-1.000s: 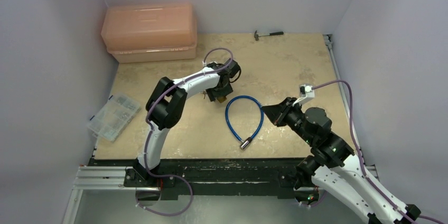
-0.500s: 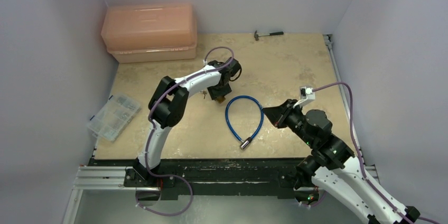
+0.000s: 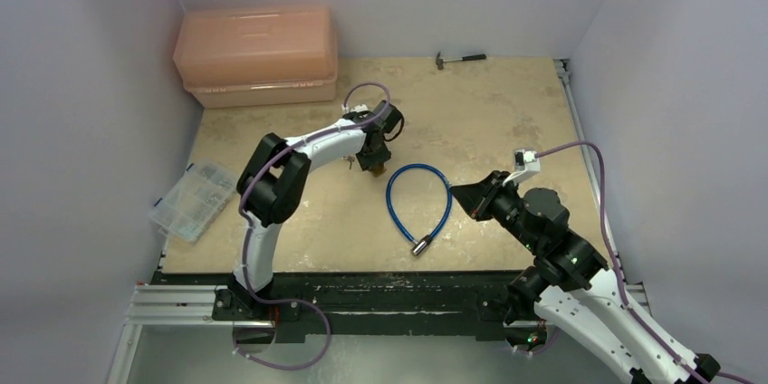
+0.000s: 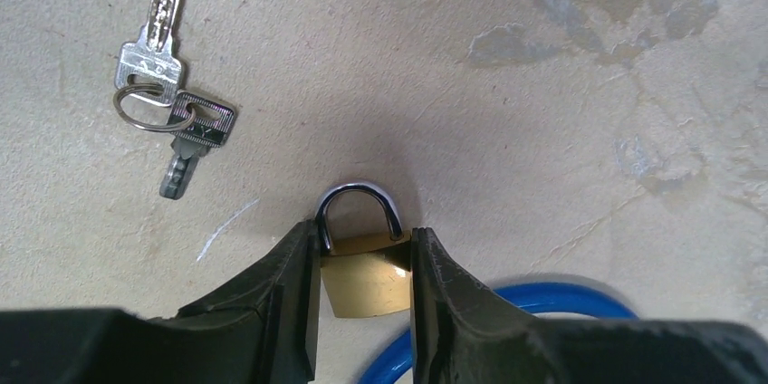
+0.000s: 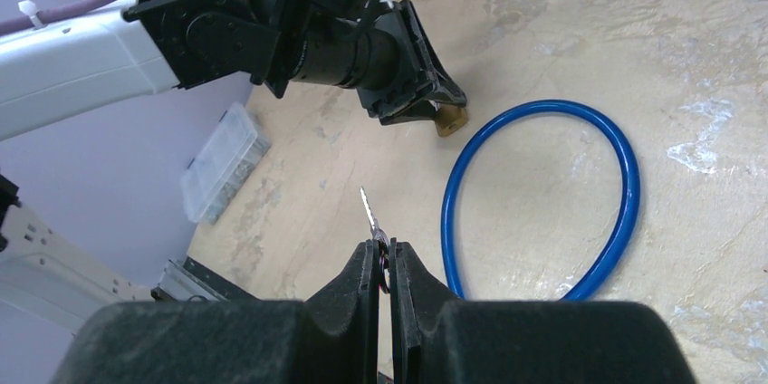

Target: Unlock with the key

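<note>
The beige, scuffed table (image 3: 507, 112) carries everything. The left arm (image 3: 303, 144) reaches forward from its base, elbow bent, wrist tipped down to the middle of the table. The right arm (image 3: 566, 253) leans in low from the right, its wrist pointing left toward the other one.

A translucent pink box (image 3: 256, 56) sits at the far left corner with its lid shut; its contents cannot be made out. A clear compartment case (image 3: 194, 199) hangs over the left edge, holding small parts too tiny to tell. A blue cable (image 3: 448, 203) lies in an open loop between the two wrists, its silver end (image 3: 420, 245) toward the near edge. A small hammer (image 3: 460, 59) lies by the far wall.

The left gripper (image 4: 362, 230) has its jaws pressed against both sides of a brass padlock (image 4: 367, 280) lying flat on the table just beside the cable, silver shackle arching past the fingertips. Near it, apart, lie spare keys (image 4: 149, 65), two on one ring.

The right gripper (image 5: 384, 248) hovers above the table, jaws clamped together on the key (image 5: 368, 210). It is thin and silvery, seen edge-on, and only its toothed blade pokes out, aimed at the padlock but well apart from it.
</note>
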Controlling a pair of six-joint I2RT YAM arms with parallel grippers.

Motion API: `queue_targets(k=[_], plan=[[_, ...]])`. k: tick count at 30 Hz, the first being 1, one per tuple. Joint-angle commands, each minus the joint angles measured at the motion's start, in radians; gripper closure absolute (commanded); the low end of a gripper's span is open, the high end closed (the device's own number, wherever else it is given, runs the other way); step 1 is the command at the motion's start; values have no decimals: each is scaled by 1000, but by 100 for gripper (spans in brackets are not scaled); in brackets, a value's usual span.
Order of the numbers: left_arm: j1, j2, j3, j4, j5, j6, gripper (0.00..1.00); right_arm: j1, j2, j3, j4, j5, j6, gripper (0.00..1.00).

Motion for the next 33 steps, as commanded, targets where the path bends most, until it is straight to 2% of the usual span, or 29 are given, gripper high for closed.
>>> queue_targets(k=[1,10,19,26,33], plan=[[12,-65,-121,161,50,15,100,0,4,-3,13,13,17,100],[12,-276,-350,353,125,-19,100,0,56,10,1,14,34,100],[18,-433,-480,419,173,-34,100,2,81,4,58,-34,80,100],[55,-530,-556,490,299,-53,100,11,152,16,125,-92,120,100],[98,-596,-607,549,448,-106,100,81,259,66,167,-27,138,100]])
